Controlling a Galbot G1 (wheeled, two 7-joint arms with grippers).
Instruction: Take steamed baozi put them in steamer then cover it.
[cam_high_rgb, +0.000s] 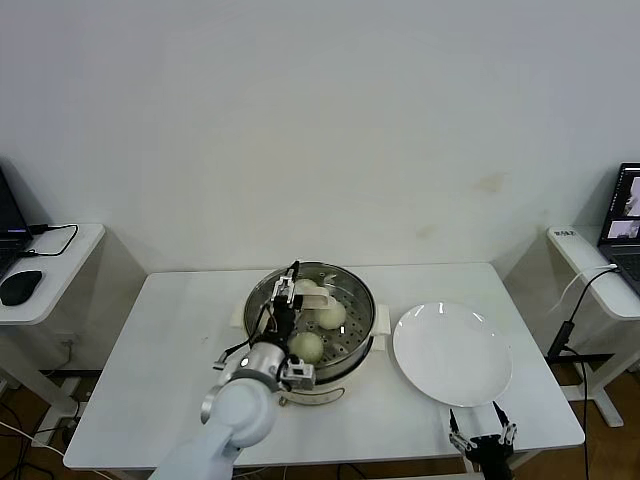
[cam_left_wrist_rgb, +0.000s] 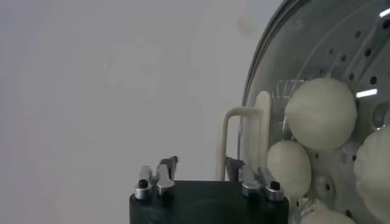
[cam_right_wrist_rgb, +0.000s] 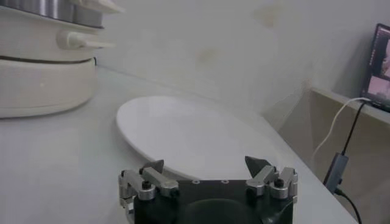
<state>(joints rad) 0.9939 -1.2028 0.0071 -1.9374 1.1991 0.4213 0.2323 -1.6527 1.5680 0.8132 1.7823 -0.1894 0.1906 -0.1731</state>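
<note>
Head view: white table (cam_high_rgb: 150, 350), steamer (cam_high_rgb: 352, 345) centred, both grippers' jaws wide.

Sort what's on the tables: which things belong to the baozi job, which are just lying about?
Job: steamed baozi in the steamer; left gripper above it, open; right gripper open, at the table's near edge.

Lying about: bare white plate, mouse, laptop.

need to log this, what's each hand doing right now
left hand: open, holding nothing, over the steamer
right hand: open, empty, at the table's near edge beside the plate
</note>
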